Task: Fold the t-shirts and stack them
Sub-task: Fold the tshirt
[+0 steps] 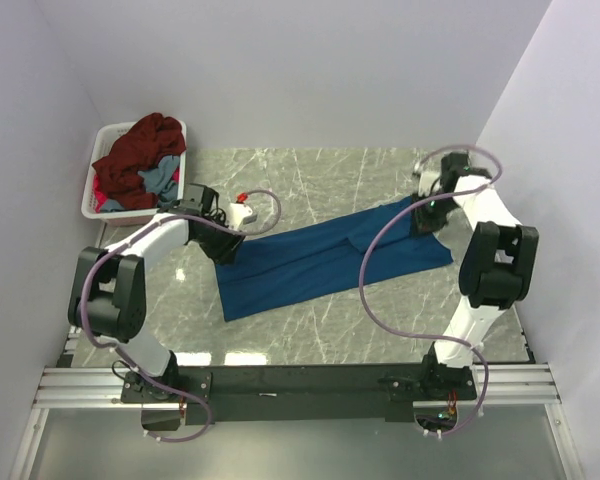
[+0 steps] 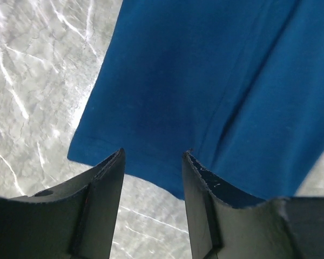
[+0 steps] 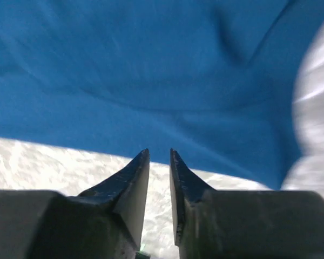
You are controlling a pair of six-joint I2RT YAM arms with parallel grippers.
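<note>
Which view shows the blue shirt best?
The top external view: almost the whole blue shirt lies spread on the table. The left wrist view shows only one corner and edge; the right wrist view shows only a close, partly blurred patch along an edge.

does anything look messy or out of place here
The blue t-shirt lies askew, slanted across the table, with a wrinkle near its right end. The maroon shirt is heaped crumpled in the white basket, bulging over its rim. Nothing looks damaged.
</note>
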